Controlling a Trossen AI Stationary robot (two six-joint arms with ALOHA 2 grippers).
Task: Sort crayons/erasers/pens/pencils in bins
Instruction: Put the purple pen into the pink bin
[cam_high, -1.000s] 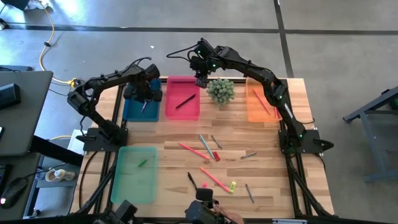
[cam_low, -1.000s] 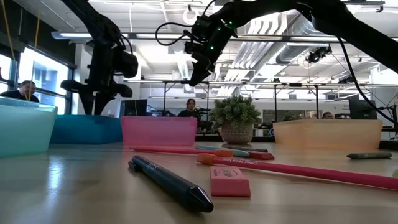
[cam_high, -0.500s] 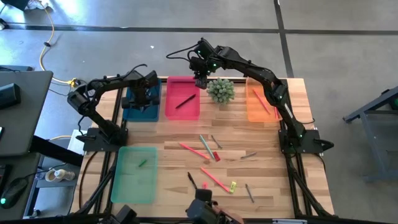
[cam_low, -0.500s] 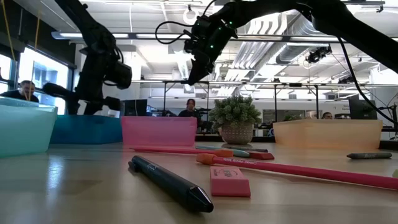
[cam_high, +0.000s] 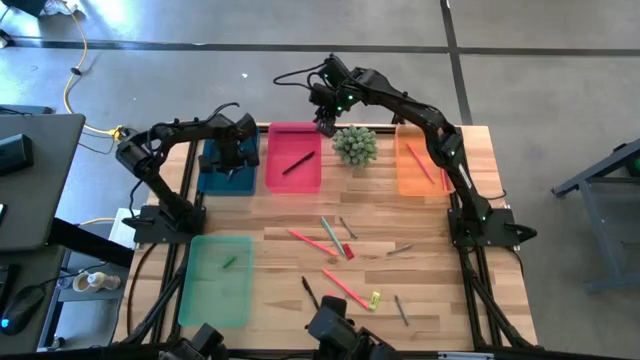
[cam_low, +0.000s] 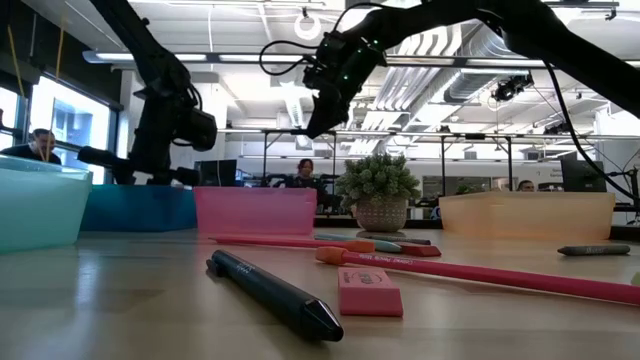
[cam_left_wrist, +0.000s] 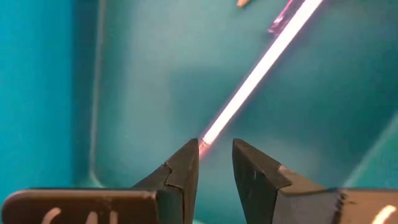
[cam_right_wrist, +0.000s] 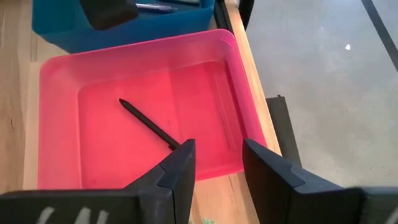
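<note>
A pink eraser (cam_low: 369, 297) lay nearest on the table (cam_high: 420, 225), a yellow one (cam_high: 375, 298) close by. Farther back, my left gripper (cam_left_wrist: 215, 163) hung inside the teal bin (cam_high: 213, 182), fingers slightly apart, empty. My right gripper (cam_right_wrist: 214, 163) hovered parted over the pink bin (cam_high: 294, 172).

Taking the plant (cam_high: 354, 145) as the mark on the counter (cam_high: 280, 210): the nearest bin (cam_high: 293, 180) sits just left of it with a pen (cam_high: 297, 162) inside, and my right tool (cam_high: 325, 125) hangs between that bin's back corner and the plant. Farther left is the second bin (cam_high: 212, 182), my left tool (cam_high: 232, 162) over it, a thin stick (cam_left_wrist: 255, 74) on its floor. Right of the plant lies the third bin (cam_high: 420, 185). Well in front of the plant the loose sticks (cam_high: 330, 240) are scattered, and front-left of it sits the large bin (cam_high: 217, 295).
</note>
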